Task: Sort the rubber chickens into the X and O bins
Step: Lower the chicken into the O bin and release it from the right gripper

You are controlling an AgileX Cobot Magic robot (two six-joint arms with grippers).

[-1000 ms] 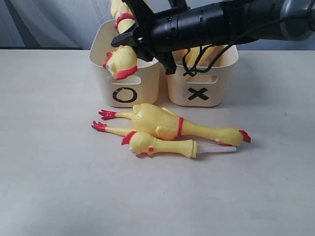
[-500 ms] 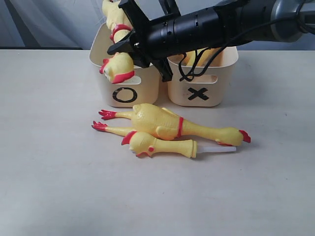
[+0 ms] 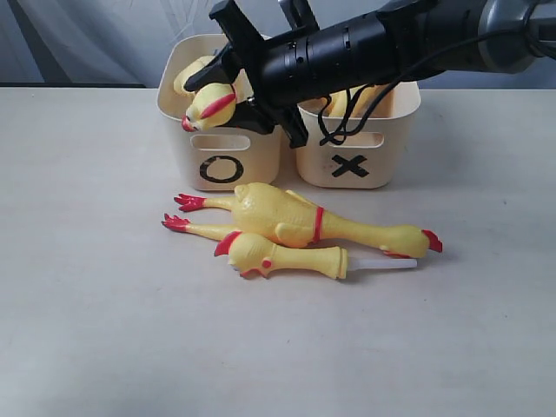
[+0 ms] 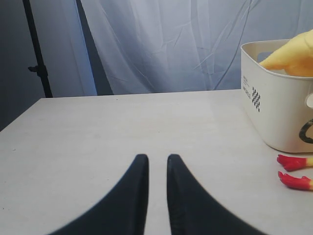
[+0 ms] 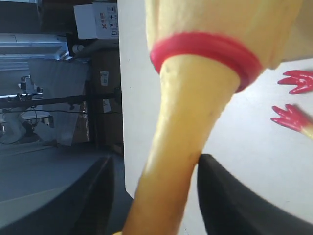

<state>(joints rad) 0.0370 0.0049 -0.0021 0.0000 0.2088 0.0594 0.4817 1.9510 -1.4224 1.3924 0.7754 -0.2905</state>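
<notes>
R gripper (image 3: 228, 87) reaches across from right, over O bin (image 3: 221, 152) at far left; jaws opening around chicken (image 3: 207, 102) neck, head at bin's near rim, body inside/behind. Long axis runs far-to-near, tilted. Releasing into O.
L gripper (image 4: 154, 166) well above table, jaws nearly together, grasping nothing.
Large chicken (image 3: 295, 219) + small chicken (image 3: 282, 257) lie left-right on table (image 3: 87, 330), near bins; X bin (image 3: 356, 148) right.
Writing: "O", "X" only.

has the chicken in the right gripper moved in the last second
Yes. The chicken has sunk lower against the O bin, its body now inside the rim.
</notes>
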